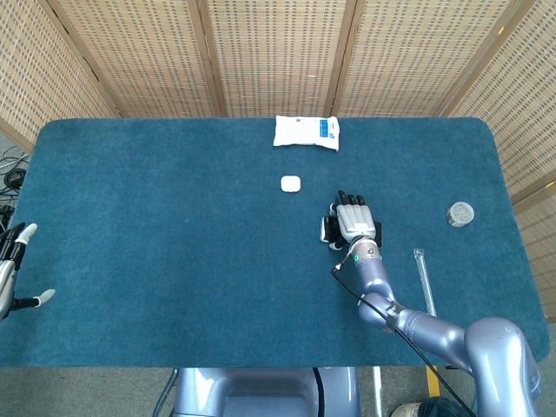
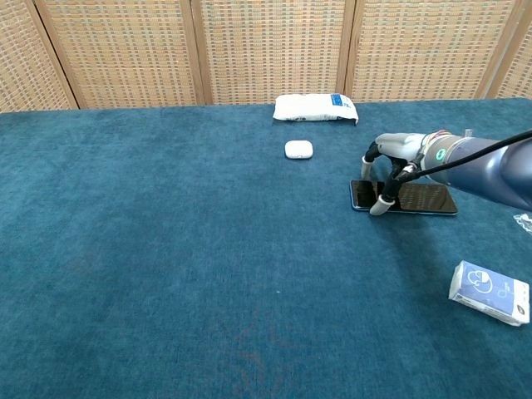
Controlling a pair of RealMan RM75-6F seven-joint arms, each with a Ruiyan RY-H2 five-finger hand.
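Resting on one phone [image 2: 416, 198]: right hand [image 2: 397, 158], fingers [image 2: 379, 205] spread, grasping nothing; left hand [image 1: 16, 269] released.

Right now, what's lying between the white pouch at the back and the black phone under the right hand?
Only the small white case, roughly midway and slightly left of the line from pouch to phone; the chest view shows it.

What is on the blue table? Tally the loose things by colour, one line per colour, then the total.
White: 3, the pouch, the small case, the box
Black: 1, the phone under the right hand
Clear or grey: 2, the round lid, the tube
Total: 6
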